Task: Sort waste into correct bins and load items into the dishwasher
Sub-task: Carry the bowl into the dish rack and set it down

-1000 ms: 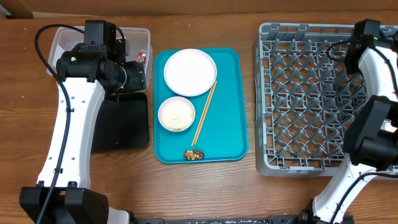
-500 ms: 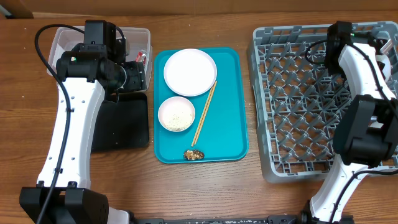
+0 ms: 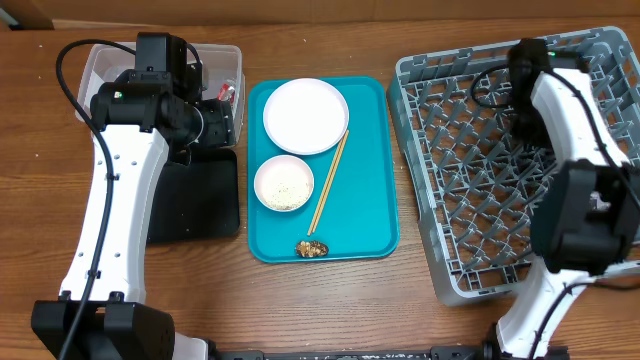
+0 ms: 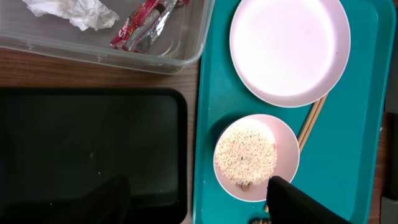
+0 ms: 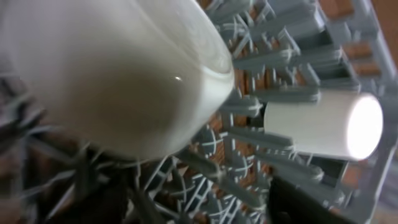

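Fingers of the right gripper are standing spread beside a pale bowl in the dish rack, with the arm reaching over the rack's far side. Only the wrist view is showing the white cup lying among the pegs. The left gripper, also spread, is hovering over the clear tub's near right corner. The red wrapper is lying in the clear tub, its print too blurred to read.

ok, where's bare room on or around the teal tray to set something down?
Free: the right strip of the teal plastic tray, between the wooden chopsticks and its right rim; the wedge of wooden table between it and the grey pegged dish rack; the shallow black tray, which looks bare. Crowded: the teal tray's left side, with round white plate and rice-filled white bowl.
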Controlling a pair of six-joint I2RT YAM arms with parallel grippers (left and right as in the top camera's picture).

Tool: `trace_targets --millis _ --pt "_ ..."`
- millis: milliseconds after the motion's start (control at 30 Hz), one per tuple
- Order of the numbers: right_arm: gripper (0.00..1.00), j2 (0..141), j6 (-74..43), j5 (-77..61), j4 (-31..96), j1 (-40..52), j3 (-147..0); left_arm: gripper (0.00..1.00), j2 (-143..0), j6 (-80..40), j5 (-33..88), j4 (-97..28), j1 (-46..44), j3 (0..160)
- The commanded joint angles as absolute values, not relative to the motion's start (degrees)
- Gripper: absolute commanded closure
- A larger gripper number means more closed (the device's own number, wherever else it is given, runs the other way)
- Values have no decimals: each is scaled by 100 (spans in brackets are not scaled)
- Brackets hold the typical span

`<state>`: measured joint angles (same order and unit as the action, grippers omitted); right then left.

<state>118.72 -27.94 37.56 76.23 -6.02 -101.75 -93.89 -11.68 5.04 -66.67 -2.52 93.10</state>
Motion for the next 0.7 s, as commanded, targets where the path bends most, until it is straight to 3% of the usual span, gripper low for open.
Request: trace_targets --millis 0,100,200,300,433,667 --pt "16 10881 -2711 2939 7629 -633 -10206 27 -9347 -1181 447 -6687 -266 9384" --pt "20 10582 -2073 1776 7832 -633 -10206 26 -9347 -1181 447 -6685 -266 9384" --pt "38 10556 -1782 403 8637 -631 -10154 24 -9347 -1181 447 -6678 -266 9384" --pt "47 10556 -1551 -169 8864 -631 -9924 23 -9347 -1184 447 -6678 -266 9384" --pt "75 10556 -1455 -318 8997 -548 -9389 23 -9347 -1184 447 -6683 -266 9384" --pt "79 10556 -1452 -329 8936 -156 -8650 23 -9347 -1184 447 -6678 -266 9384"
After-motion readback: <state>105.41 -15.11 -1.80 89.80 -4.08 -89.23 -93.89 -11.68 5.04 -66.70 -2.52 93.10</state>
